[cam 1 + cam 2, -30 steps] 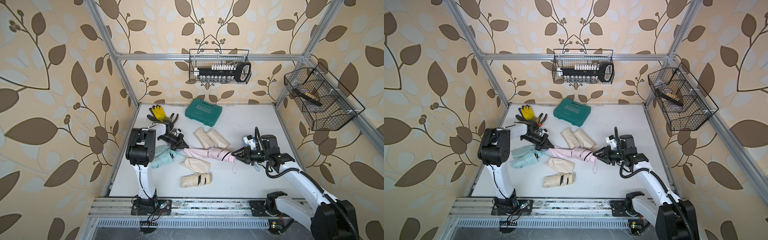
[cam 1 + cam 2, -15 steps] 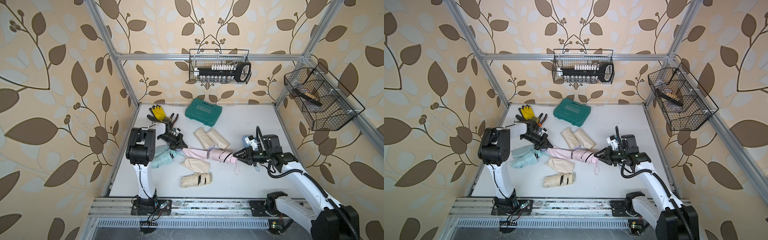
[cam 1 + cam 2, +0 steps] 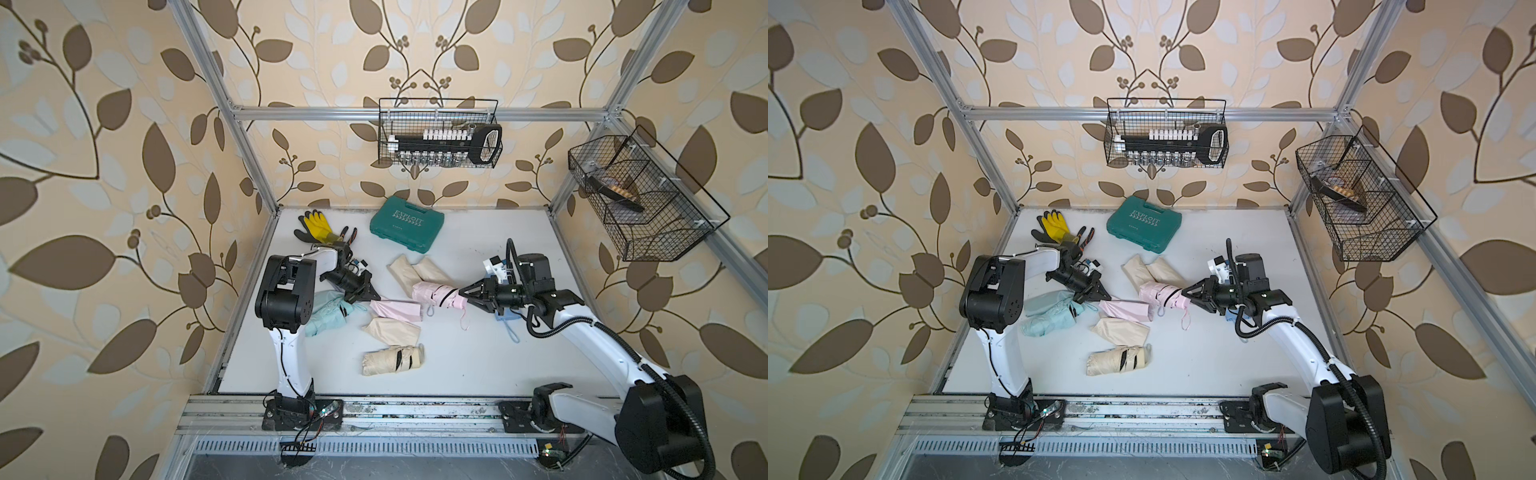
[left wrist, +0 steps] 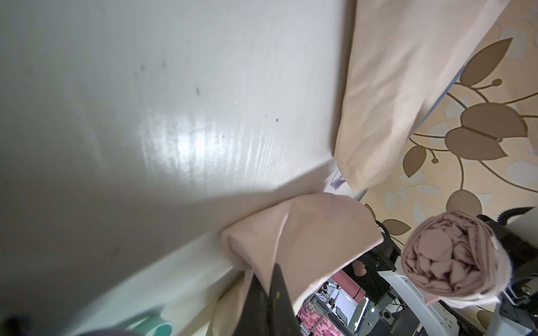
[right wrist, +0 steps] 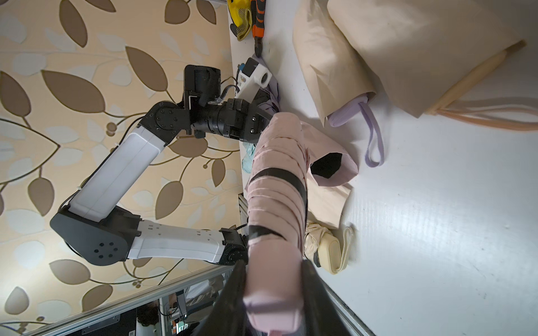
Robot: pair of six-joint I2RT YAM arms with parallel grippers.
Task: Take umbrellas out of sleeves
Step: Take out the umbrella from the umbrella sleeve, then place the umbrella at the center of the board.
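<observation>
While the right gripper (image 3: pixel 464 293) holds the handle end of the pink umbrella (image 3: pixel 436 293), the left gripper (image 3: pixel 371 297) pinches the closed end of the pink sleeve (image 3: pixel 397 311). The umbrella lies just clear of the open sleeve mouth, held well above the table (image 3: pixel 498 365). I judge the pull is done. The right arm should carry the freed umbrella off, still raised so that the wrist loop does not drag, and set it down, and the left can let go. Two cream sleeves (image 3: pixel 415 270) lie below the umbrella on the far side, and a lilac handle (image 5: pixel 349 112) shows from one. A third cream sleeve (image 3: pixel 392 330) and a cream umbrella (image 3: pixel 392 360) lie nearer the front. Something blue (image 3: pixel 508 318) sits half hidden under the right gripper and may snag. The green case (image 3: pixel 406 224) is well apart.
</observation>
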